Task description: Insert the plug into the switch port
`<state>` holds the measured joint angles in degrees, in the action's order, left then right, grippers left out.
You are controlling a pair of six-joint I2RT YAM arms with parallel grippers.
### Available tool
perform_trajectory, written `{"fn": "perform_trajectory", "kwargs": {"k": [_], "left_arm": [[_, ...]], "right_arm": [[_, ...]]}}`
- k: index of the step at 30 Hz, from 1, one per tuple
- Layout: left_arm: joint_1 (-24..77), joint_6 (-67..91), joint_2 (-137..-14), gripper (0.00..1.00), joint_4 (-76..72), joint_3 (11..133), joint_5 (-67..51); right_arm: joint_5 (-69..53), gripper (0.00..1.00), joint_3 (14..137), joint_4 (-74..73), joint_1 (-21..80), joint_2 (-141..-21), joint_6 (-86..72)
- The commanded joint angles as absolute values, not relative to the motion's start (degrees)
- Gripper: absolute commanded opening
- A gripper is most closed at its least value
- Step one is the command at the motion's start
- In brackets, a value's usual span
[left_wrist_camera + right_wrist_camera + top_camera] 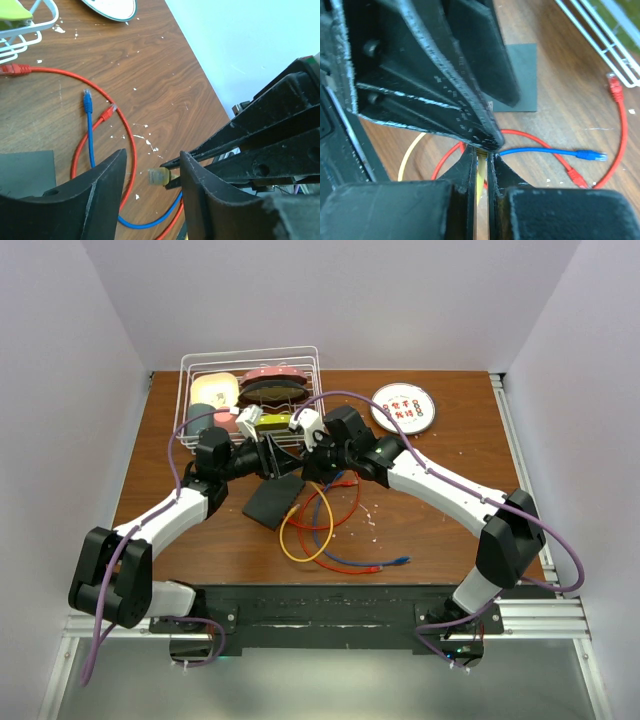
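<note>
The right gripper (481, 154) is clenched on the plug (160, 176) of the yellow cable (292, 540), whose pale tip sticks out past the pinched fingertips. The left gripper (154, 161) faces it from the opposite side with its jaws apart. The plug sits in the gap between them, and no contact with either finger can be made out. Both grippers meet above the middle of the counter (450, 430), raised off the wood.

The switch (272, 502) lies flat on the counter a little left of centre, just on the near-edge side of the two grippers, and nothing holds it. Loops of red cable (75, 75) and blue cable (89, 125) lie just right of it. A wire basket (190, 370) stands at the far edge, and a white disc (402, 407) lies toward the far right corner.
</note>
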<state>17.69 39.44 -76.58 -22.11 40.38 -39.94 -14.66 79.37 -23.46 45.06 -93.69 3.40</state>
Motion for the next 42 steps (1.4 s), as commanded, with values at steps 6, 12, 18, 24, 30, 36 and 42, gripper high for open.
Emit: {"fn": "perform_trajectory", "kwargs": {"k": [6,12,18,24,30,36,42], "left_arm": [[17.8,40.5,-75.8,0.06,-23.9,40.3,-40.7],[17.8,41.6,-74.1,0.00,-24.0,39.1,-38.7],[17.8,44.4,-71.5,0.00,-23.3,37.6,-33.6],[17.8,49.4,-69.2,0.00,-24.9,35.4,-30.0],[17.8,50.6,-68.7,0.00,-24.9,35.4,-29.5],[17.8,51.2,-69.1,0.00,-25.0,35.9,-29.8],[17.8,51.5,-69.3,0.00,-25.2,36.0,-30.1]], "right_arm": [[-10.7,0.00,79.8,-19.6,45.0,-90.5,1.9],[-10.3,0.27,79.9,-19.2,45.0,-90.4,0.7],[-5.5,0.73,75.2,-13.8,44.9,-85.3,-3.6],[-7.1,0.75,72.5,-10.2,44.9,-84.3,-5.0],[-11.1,0.63,72.8,-8.7,45.0,-86.8,-6.5],[-11.3,0.58,72.7,-7.7,45.2,-88.6,-6.3],[-11.7,0.54,72.7,-7.6,45.4,-90.0,-6.2]]}}
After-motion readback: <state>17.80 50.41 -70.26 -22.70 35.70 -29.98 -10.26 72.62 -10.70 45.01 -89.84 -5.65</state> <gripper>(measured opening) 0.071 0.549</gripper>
